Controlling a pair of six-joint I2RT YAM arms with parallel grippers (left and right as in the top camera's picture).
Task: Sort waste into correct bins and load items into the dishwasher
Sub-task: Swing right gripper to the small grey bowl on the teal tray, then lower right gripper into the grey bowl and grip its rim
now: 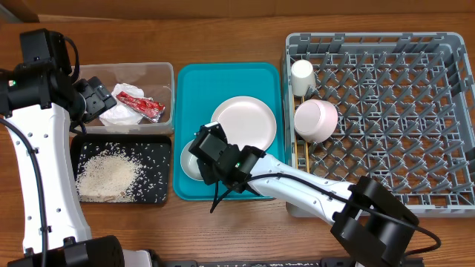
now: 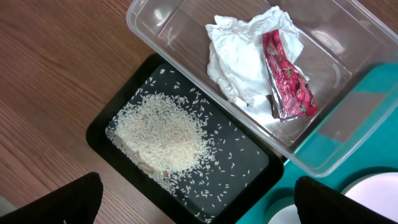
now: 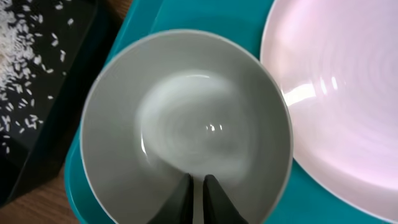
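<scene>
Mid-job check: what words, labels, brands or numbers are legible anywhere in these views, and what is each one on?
Red wrapper in the clear tub: it carries light print, but it is too small and crumpled to read.
Everything else: no words, numbers or signs show in any view.

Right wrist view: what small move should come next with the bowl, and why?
Probably slide the bowl a little across the teal tray: the right gripper looks closed inside the bowl, not on its rim, and the pink plate lies close beside it.
</scene>
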